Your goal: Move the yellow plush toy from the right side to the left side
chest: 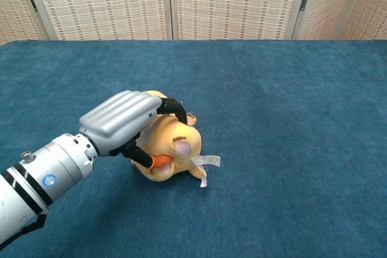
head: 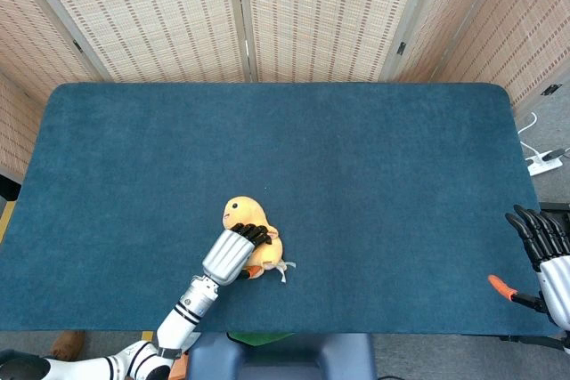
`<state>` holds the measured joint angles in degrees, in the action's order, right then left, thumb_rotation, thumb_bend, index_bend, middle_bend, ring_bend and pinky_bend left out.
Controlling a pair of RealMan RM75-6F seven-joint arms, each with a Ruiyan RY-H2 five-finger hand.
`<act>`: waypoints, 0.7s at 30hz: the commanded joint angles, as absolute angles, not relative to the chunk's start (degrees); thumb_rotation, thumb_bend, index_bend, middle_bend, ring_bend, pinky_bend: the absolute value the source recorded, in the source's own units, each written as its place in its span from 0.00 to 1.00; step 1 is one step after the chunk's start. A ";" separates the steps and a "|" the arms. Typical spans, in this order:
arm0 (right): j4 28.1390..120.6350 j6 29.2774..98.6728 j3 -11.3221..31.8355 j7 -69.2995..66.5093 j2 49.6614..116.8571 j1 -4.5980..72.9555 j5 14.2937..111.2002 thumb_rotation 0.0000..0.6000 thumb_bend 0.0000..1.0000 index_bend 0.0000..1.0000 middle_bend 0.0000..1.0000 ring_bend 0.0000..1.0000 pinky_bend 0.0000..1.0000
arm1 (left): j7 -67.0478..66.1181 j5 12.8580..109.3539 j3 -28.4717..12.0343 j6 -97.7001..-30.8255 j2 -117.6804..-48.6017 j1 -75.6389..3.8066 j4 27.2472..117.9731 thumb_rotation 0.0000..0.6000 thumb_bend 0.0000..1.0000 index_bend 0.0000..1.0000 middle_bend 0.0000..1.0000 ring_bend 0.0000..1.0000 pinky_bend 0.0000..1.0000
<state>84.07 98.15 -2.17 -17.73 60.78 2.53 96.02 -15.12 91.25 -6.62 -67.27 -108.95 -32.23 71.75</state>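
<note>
While the left hand (head: 233, 254) wraps over the yellow plush toy (head: 247, 230), the toy lies on the blue table (head: 356, 175), a little left of the middle and near the front edge. From the head view the silver back of that hand covers the toy's left side, its black fingers (head: 256, 234) curled over the top, and the toy's round head, right side and lower end show beyond them, the head pointing toward the far side of the table. From the chest view the same left hand (chest: 130, 126) clamps the yellow plush toy (chest: 175, 149) from above and from its left flank: dark fingers (chest: 172, 108) hook over the toy's upper side and the orange-tipped thumb (chest: 162, 161) presses into its underside. A pink-soled foot and a white label (chest: 205, 164) stick out on the toy's right side, the label resting on the table (chest: 290, 119). Whether the toy is lifted clear of the cloth I cannot tell. The right hand (head: 548, 260) sits at the table's front right corner, well apart from the toy, holding nothing, its black fingers (head: 534, 224) spread apart and its orange-tipped thumb out to the side
</note>
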 commanded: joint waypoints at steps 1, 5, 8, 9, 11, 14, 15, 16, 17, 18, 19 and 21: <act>84.07 97.60 -2.03 -17.53 60.87 2.62 96.15 1.00 0.14 0.00 0.00 0.00 0.00 | -12.09 93.73 -5.19 -70.74 -109.22 -31.66 69.87 1.00 0.59 0.75 0.82 0.71 0.99; 84.04 97.26 -1.81 -17.46 60.90 2.52 96.19 1.00 0.14 0.00 0.00 0.00 0.00 | -12.02 95.29 -4.68 -75.04 -105.24 -30.22 71.15 1.00 0.60 0.75 0.85 0.74 1.00; 83.97 96.95 -1.69 -17.53 60.90 2.49 96.23 1.00 0.14 0.00 0.00 0.00 0.00 | -10.79 94.90 -4.86 -77.90 -101.03 -28.48 73.50 1.00 0.60 0.75 0.85 0.74 1.00; 83.94 96.77 -1.69 -17.45 60.90 2.49 96.22 1.00 0.14 0.00 0.00 0.00 0.00 | -10.57 95.00 -4.90 -78.93 -99.85 -27.98 73.97 1.00 0.60 0.75 0.85 0.74 1.00; 84.06 96.07 -1.63 -17.38 60.95 2.53 95.88 1.00 0.14 0.00 0.00 0.00 0.00 | -9.63 95.87 -4.60 -81.47 -97.28 -26.89 74.48 1.00 0.60 0.75 0.85 0.74 1.00; 84.50 95.01 -1.63 -16.67 61.11 2.54 95.40 1.00 0.14 0.00 0.00 0.00 0.00 | -5.87 97.51 -3.81 -84.96 -94.19 -25.58 74.55 1.00 0.60 0.75 0.85 0.74 1.00; 84.73 94.83 -1.64 -16.24 61.18 2.52 95.41 1.00 0.14 0.00 0.00 0.00 0.00 | -4.65 98.01 -3.49 -85.92 -93.52 -25.22 74.24 1.00 0.60 0.75 0.85 0.74 1.00; 85.10 94.73 -1.63 -15.59 61.32 2.50 95.54 1.00 0.14 0.00 0.00 0.00 0.00 | -3.06 98.66 -3.05 -87.08 -92.79 -24.78 73.70 1.00 0.60 0.75 0.85 0.74 1.00; 85.43 94.72 -1.69 -15.07 61.40 2.46 95.75 1.00 0.14 0.00 0.00 0.00 0.00 | -2.13 99.09 -2.72 -87.79 -92.38 -24.50 73.13 1.00 0.60 0.75 0.85 0.74 1.00; 85.79 94.76 -1.75 -14.53 61.46 2.39 95.98 1.00 0.14 0.00 0.00 0.00 0.00 | -1.51 99.32 -2.37 -88.24 -92.04 -24.19 72.51 1.00 0.60 0.75 0.85 0.74 1.00; 86.27 94.89 -1.78 -13.81 61.54 2.26 96.22 1.00 0.14 0.00 0.00 0.00 0.00 | -0.71 99.47 -1.86 -88.57 -91.76 -23.80 71.78 1.00 0.60 0.75 0.85 0.74 1.00; 86.96 95.12 -1.85 -12.77 61.66 1.99 96.49 1.00 0.14 0.00 0.00 0.00 0.00 | 0.59 99.59 -1.02 -88.71 -91.67 -23.28 70.52 1.00 0.60 0.75 0.85 0.74 1.00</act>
